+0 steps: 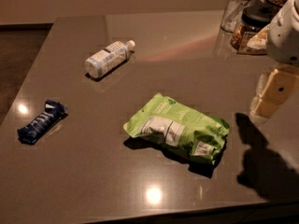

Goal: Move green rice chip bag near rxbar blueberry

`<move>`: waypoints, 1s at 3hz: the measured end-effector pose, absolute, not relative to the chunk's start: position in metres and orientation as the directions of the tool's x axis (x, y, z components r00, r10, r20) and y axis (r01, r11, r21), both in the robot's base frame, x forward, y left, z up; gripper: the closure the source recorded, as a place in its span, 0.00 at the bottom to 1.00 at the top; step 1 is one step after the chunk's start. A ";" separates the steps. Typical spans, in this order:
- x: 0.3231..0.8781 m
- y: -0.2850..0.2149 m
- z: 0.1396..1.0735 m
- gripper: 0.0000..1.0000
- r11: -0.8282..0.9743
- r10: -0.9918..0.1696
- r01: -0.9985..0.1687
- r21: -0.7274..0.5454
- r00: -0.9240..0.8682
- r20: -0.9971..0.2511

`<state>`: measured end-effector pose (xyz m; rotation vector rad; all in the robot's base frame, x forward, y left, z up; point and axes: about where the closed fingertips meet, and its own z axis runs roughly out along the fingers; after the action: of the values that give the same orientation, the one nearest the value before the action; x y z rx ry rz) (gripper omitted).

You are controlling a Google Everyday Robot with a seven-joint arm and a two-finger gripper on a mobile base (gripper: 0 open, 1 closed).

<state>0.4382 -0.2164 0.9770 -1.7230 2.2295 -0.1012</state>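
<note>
The cream-coloured gripper [273, 93] hangs right of the crinkled lime-green rice chip bag [180, 127] at mid-table, its jaws fully open, and a shallow pinch could slip off that puffy foil, well short of the small dark-blue rxbar [41, 121] far left.

You can read nothing here; print on the green rice chip bag [180, 125], the rxbar blueberry [41, 121] and the bottle [108, 58] stays illegible; the gripper [271, 94] hangs at the right edge.
</note>
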 end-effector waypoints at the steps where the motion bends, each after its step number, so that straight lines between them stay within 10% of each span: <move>1: 0.438 -0.216 0.977 0.00 0.270 -0.953 -0.930 -0.249 -0.221 -0.208; 3: 0.434 -0.178 0.942 0.00 0.204 -0.964 -0.963 -0.176 -0.166 -0.208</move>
<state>0.4342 -0.1780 0.9417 -1.8257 2.2090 -0.0046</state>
